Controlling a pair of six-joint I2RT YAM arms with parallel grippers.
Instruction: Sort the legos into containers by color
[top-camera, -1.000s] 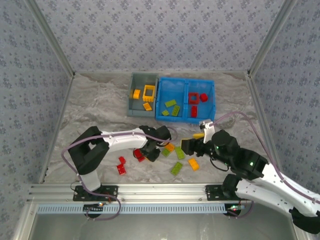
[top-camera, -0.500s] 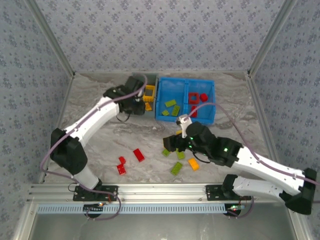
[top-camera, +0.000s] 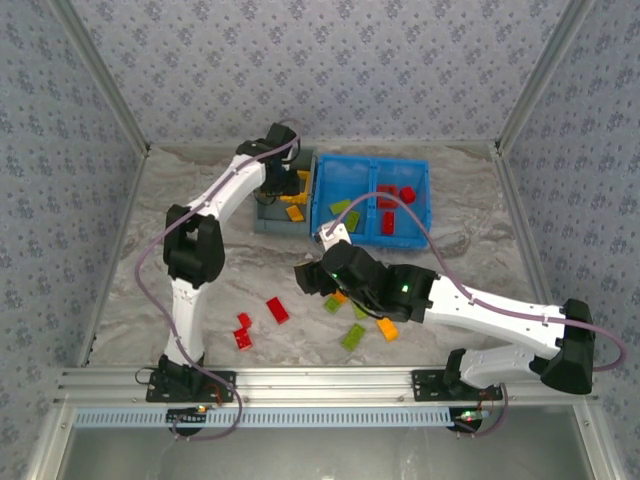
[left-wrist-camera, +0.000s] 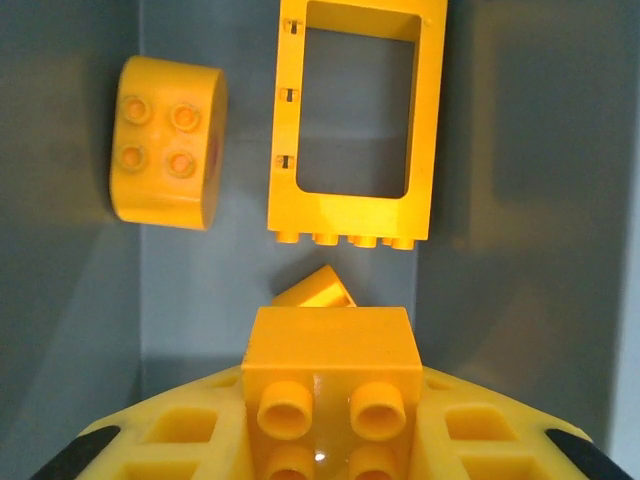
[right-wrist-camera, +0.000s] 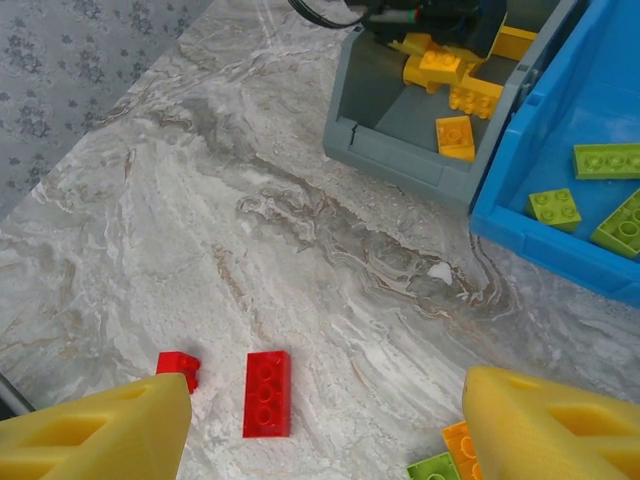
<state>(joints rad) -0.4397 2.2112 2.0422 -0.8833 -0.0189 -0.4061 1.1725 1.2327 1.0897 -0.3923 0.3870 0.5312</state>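
While the left tool hangs over the grey bin, it appears to be clamped on a yellow brick. The wrist view hides the contact faces, so that is a judgement. To make the drop well, it should let go with the brick above bare bin floor, short of the yellow frame and the rounded yellow block, so nothing bounces out.

The right tool stands wide open and empty above the desk, near a red brick; centring over that brick before descending would suit.

The blue bin holds green bricks in its left compartment and red bricks in its right. The grey bin carries yellow pieces.
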